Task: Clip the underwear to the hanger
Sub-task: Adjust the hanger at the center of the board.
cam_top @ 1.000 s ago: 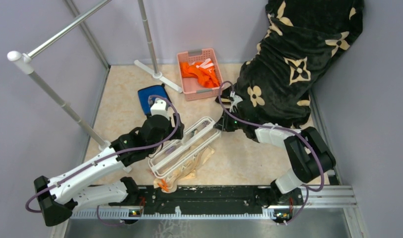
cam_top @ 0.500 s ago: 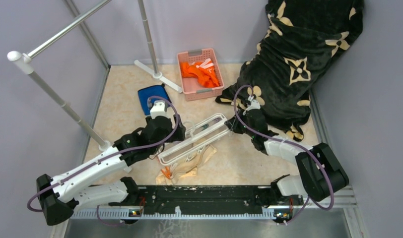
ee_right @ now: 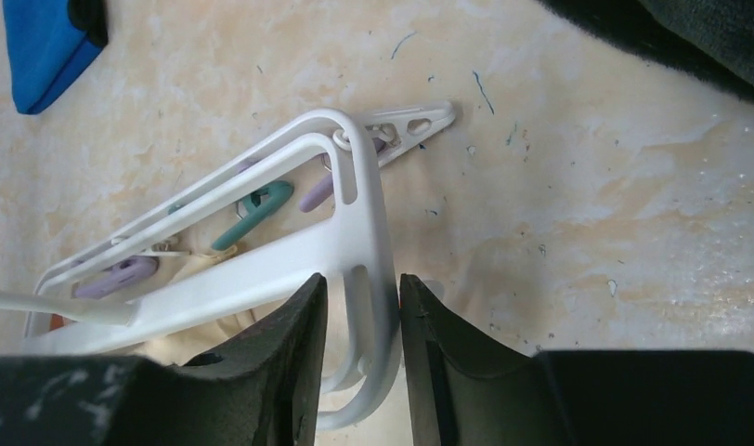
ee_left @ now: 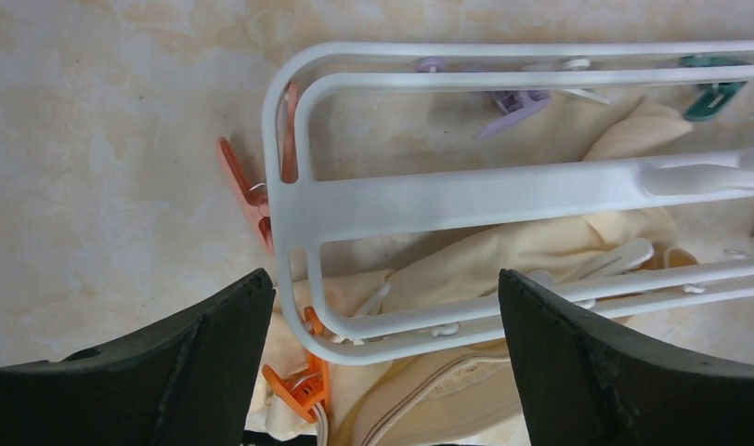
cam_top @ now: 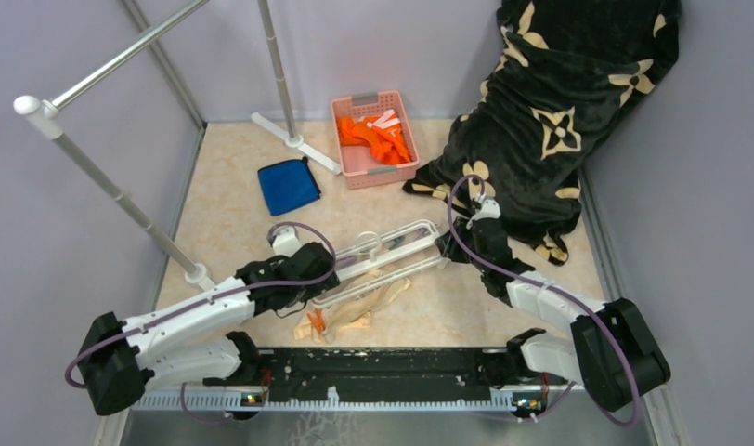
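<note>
Left hand [ee_left: 383, 281] wide over the hanger [ee_left: 466, 195]; right hand [ee_right: 361, 283] narrow around its three-o'clock end, grip unclear. Needs steadying before clipping.

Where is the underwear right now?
In the top view, the underwear lies crumpled on the table near the front edge, around the middle. It sits partly under the hanger, between the two arms.

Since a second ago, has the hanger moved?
Yes. The hanger has slid right; its far end now lies past the right edge of the pink basket.
</note>
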{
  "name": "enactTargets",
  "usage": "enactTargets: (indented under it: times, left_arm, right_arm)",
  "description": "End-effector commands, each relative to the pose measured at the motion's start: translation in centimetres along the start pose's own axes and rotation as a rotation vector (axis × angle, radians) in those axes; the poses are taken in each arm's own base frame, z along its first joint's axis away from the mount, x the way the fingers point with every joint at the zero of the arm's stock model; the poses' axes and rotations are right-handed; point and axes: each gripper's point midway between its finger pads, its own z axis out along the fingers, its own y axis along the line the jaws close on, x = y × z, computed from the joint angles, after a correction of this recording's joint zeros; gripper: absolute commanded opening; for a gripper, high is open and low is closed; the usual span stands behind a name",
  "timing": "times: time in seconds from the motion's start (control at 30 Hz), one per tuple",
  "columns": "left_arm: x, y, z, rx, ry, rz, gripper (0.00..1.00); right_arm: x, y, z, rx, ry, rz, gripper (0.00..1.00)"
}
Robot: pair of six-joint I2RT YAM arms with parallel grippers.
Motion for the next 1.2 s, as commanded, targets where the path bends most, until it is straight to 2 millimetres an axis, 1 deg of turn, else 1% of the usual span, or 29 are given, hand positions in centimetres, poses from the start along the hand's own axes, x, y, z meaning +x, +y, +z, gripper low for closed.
enactTargets:
  times: [0.0,0.17,0.27,0.33,0.47,0.53,0.63,0.77,0.87,1.0,1.17]
  left_arm:
    - [1.1,1.0,1.2,-0.083,0.038,-0.066,0.95]
    - [2.7,1.7,1.9,-0.093,0.087,-0.065,0.96]
    - [3.1,2.0,2.3,-0.088,0.092,-0.068,0.96]
    - [3.2,2.1,2.7,-0.078,0.086,-0.065,0.97]
    - [2.3,0.8,3.6,0.001,0.049,-0.034,0.96]
    - [1.3,-0.1,4.0,0.039,0.022,-0.021,0.96]
    - [-0.9,-1.3,4.5,0.054,-0.025,-0.006,0.96]
    - [-3.6,-1.9,5.4,0.032,-0.076,0.038,0.96]
    - [-5.6,-2.3,6.6,0.029,-0.103,0.055,0.97]
    - [-7.6,-2.6,8.2,0.022,-0.115,0.088,0.98]
    - [-10.5,-2.6,9.8,0.003,-0.138,0.131,0.99]
  right_arm:
    - [-1.1,0.2,-0.5,-0.009,-0.030,-0.033,0.35]
    - [-0.7,0.9,-0.6,-0.045,0.005,-0.053,0.36]
    - [-0.4,1.2,-0.7,-0.065,0.028,-0.060,0.37]
    - [0.0,1.4,-0.6,-0.078,0.044,-0.062,0.37]
    - [0.7,1.9,-0.4,-0.111,0.081,-0.060,0.37]
    - [1.0,2.3,-0.1,-0.133,0.102,-0.060,0.37]
    - [1.1,3.1,0.3,-0.168,0.125,-0.064,0.37]
    - [1.4,4.1,0.8,-0.213,0.167,-0.078,0.37]
    - [1.5,4.7,1.0,-0.233,0.179,-0.086,0.37]
    - [0.8,5.4,1.6,-0.249,0.166,-0.096,0.38]
    - [-0.7,5.7,3.2,-0.242,0.129,-0.128,0.44]
